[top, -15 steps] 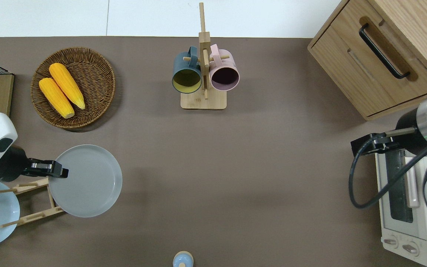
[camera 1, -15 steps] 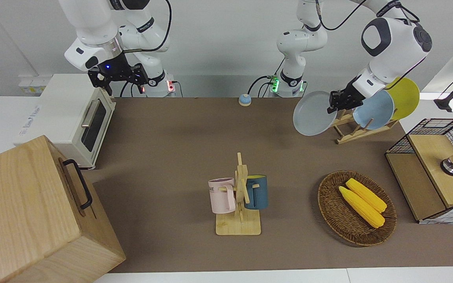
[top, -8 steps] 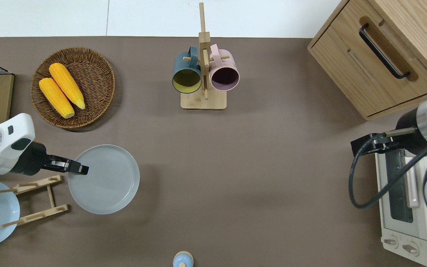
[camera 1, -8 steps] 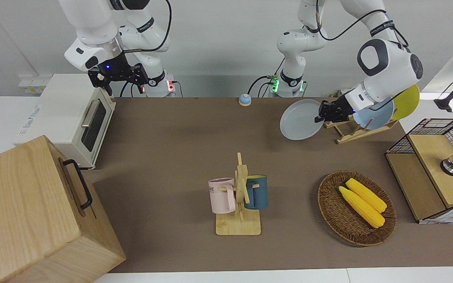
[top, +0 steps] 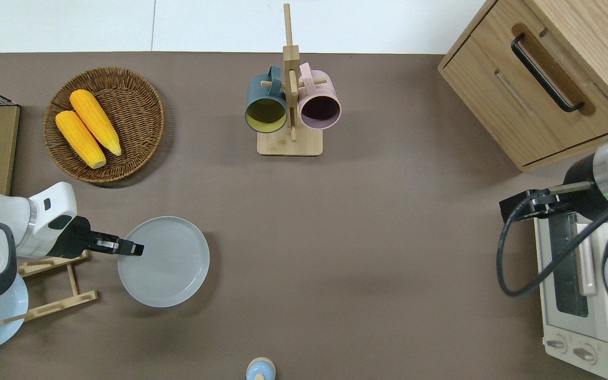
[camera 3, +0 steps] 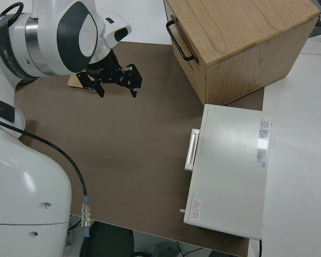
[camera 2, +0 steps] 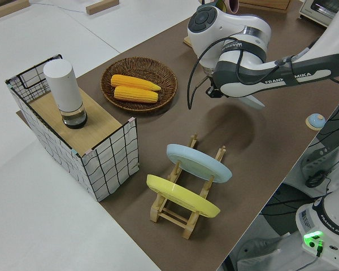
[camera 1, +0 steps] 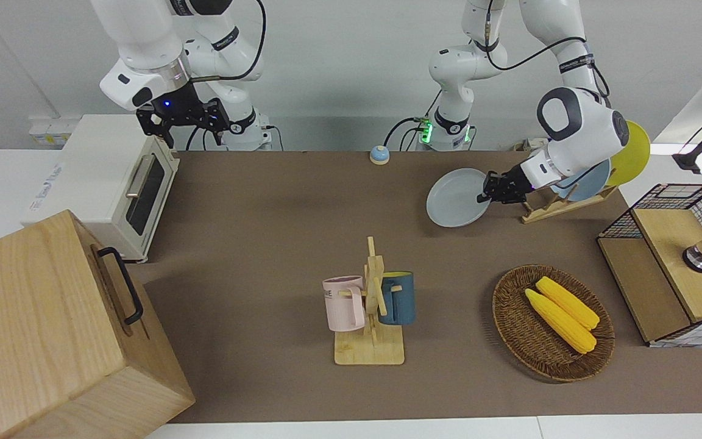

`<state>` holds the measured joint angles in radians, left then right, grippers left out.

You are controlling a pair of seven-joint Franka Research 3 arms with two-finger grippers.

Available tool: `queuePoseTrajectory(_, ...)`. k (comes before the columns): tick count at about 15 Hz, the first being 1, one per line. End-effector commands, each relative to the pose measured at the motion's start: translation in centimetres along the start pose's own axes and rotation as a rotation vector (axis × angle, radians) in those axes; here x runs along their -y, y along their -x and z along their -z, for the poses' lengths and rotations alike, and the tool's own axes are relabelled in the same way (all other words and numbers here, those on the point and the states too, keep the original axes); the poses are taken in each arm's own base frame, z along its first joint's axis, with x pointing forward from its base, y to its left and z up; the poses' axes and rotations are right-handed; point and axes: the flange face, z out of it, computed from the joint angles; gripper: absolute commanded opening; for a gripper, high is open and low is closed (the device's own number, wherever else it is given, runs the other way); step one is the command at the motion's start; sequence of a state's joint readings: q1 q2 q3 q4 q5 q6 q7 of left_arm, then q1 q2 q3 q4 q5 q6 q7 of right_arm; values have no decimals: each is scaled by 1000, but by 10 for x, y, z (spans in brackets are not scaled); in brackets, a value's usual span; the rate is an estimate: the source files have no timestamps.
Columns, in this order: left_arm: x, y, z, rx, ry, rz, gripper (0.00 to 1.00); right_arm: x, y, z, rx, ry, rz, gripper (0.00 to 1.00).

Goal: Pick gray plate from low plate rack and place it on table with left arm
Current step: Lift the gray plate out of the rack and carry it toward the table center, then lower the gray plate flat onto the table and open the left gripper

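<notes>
Lowering gray plate (top: 164, 262) toward bench (top: 367, 237)
Left tool (top: 134, 247) clamped on plate rim, beside low plate rack (top: 50, 287); best levelled flat before release. Right arm parked.

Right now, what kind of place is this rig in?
Likely a lab bench staged as a kitchen. The table carries kitchen props: a toaster oven, a mug tree, corn in a basket. The left gripper holds a gray plate beside the plate rack; the right arm is parked.
</notes>
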<state>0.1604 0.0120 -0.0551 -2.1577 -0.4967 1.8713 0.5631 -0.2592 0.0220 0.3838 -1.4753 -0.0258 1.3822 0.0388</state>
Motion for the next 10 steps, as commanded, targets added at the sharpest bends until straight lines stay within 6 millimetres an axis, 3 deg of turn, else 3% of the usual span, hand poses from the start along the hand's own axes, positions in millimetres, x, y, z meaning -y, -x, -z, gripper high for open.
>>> queuePoseTrajectory(1,9,0,-18,-1,17,-5,150,-2,3,4,1,7,-15,983)
queuePoseTrajectory(7,9,-6,-40,33,20,-9,181,-3,2,3,1,6,-17,983)
queuePoseTrajectory(10,10,-6,-40,40,9,-17,463,-3,2,3,1,6,-17,983)
